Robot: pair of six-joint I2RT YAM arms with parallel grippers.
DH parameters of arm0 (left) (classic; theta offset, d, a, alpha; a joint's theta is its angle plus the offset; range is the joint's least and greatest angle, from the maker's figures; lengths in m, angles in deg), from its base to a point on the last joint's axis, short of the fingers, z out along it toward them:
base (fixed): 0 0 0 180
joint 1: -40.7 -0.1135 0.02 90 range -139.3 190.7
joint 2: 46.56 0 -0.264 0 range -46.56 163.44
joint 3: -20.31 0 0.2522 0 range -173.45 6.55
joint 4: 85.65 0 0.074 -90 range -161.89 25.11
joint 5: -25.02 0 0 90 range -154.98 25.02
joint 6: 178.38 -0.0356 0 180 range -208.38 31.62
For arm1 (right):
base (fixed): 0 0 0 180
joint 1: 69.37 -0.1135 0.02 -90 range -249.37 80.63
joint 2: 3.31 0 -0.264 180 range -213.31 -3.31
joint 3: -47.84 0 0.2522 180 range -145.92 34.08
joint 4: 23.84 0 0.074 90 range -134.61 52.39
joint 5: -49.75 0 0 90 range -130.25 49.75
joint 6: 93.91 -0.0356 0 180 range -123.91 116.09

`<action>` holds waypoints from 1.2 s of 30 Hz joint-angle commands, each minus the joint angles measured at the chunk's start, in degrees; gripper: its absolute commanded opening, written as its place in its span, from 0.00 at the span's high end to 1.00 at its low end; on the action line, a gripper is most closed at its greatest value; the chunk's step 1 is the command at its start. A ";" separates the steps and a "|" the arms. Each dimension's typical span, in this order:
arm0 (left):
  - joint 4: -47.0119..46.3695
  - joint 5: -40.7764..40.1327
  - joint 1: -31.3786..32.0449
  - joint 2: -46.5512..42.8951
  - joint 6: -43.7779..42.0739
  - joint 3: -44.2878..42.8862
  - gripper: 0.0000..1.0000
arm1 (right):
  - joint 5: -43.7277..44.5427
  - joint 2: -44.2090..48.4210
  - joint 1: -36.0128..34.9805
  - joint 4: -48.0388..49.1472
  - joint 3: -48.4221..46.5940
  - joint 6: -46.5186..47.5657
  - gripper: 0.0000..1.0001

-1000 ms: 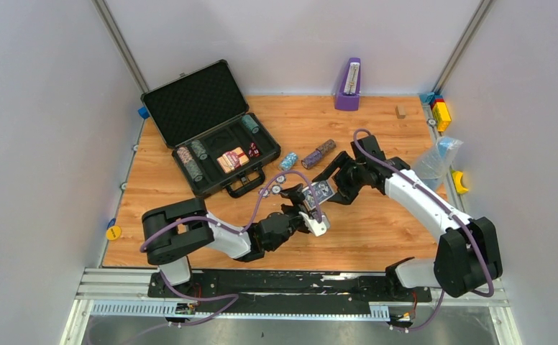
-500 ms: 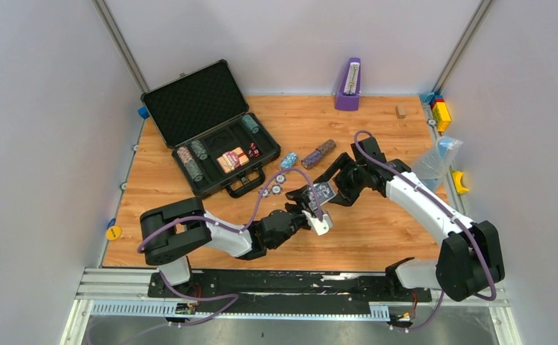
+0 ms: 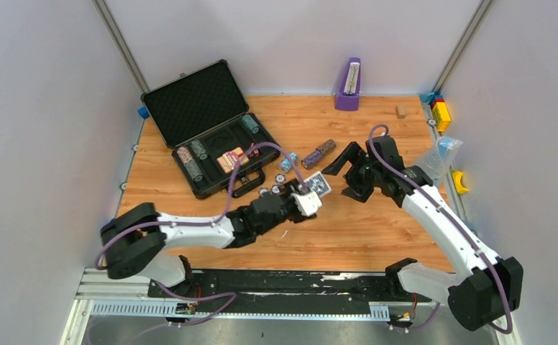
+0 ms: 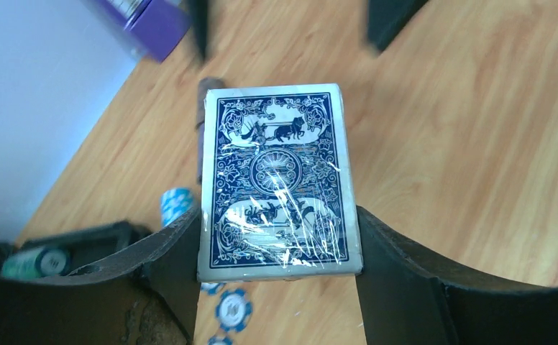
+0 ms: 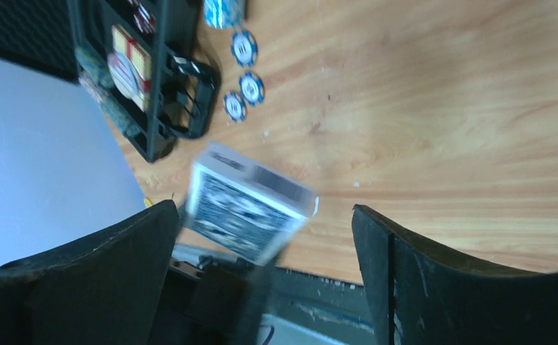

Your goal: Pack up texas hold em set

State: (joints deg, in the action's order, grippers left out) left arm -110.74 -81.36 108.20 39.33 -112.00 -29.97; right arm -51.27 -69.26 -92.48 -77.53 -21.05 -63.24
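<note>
holding the blue card deck (image 4: 277, 183) in the left gripper (image 3: 312, 192). both fingers (image 4: 172, 262) press its long edges near the wrist end, so it's clamped across the short width and the long axis sticks straight out past the tips. the deck looks lifted off the table (image 3: 377, 230), mid-board, patterned back toward the left wrist view. the right gripper (image 3: 344, 176) is near it on the right, jaws spread wide, nothing between them, not touching the deck.

the relation the next move turns on, my read: the open case (image 3: 190, 104) lies up-left of the deck. the left arm is nearer and has the deck; the right arm would have to reach across. so the left arm likely carries it to the tray, long axis lined up with a card pocket. a red card deck (image 3: 231, 158) sits mid-tray. can't tell whether the pocket beside it is free.

materials:
- deck: flat rectangular box in glossy, crinkled shrink-wrap. slick, so it could slide in the pads if tilted.
- case: dark shell, egg-crate foam in the lid, cut foam pockets below, black handle (image 3: 246, 183).
- chip rolls (image 3: 190, 162): striped cylinders in the tray, more on the wood beyond the deck.
- loose chips (image 3: 269, 190): flat discs between handle and gripper.
- table: smooth wood-grain.
</note>
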 commanded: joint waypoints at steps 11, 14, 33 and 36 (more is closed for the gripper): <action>39.15 16.99 -38.80 -20.10 14.73 -8.34 1.00 | 13.40 19.92 1.83 7.94 7.25 4.83 0.09; 41.96 15.83 -43.14 -16.42 10.08 -12.46 1.00 | 12.89 19.37 1.79 7.98 6.21 7.67 0.09; 53.72 23.89 -61.07 10.70 -8.78 -35.72 1.00 | 6.89 19.33 1.77 7.55 4.99 11.31 0.12; 53.91 24.02 -61.09 14.29 -10.26 -37.79 1.00 | 6.64 20.22 1.76 8.04 5.48 11.29 0.12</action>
State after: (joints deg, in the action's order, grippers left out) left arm -55.16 -60.40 46.90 50.78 -118.27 -63.54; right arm -43.78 -50.86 -90.67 -72.46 -14.39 -53.15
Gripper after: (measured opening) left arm 0.735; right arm 0.886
